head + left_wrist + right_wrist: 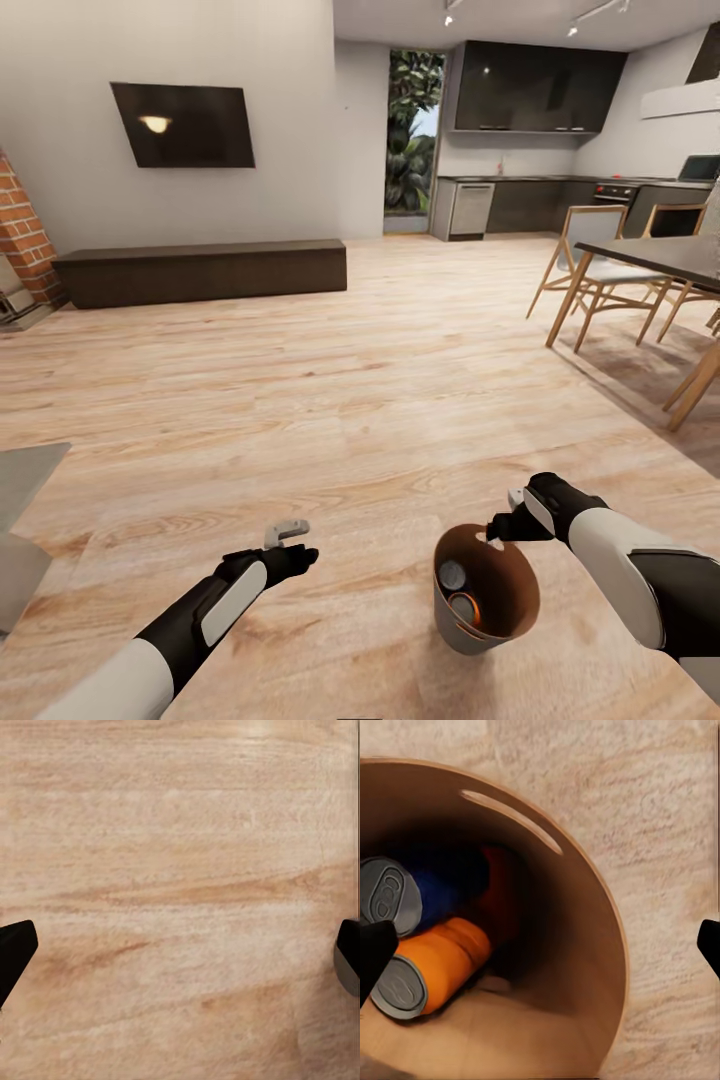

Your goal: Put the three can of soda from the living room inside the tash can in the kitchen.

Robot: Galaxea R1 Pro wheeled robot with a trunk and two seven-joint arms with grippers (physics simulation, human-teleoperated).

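Note:
The copper-brown trash can (510,590) is low in front of me on the right, its oval handle cutout (514,821) near the rim. Inside lie soda cans: an orange can (439,964) on its side and a second can with a silver-grey top (386,896) whose body is in shadow; a reddish shape behind them may be the third. Two can tops (452,576) show in the head view. My right gripper (500,525) is at the bin's rim, open, one finger above the opening and one above the floor beside it. My left gripper (298,543) hangs open over bare floor.
Light wood floor (350,380) stretches ahead to the kitchen with black upper cabinets (535,88). A dining table (660,255) and chairs stand at right. A long dark bench (200,272), wall TV (183,124) and brick fireplace (22,235) are at left.

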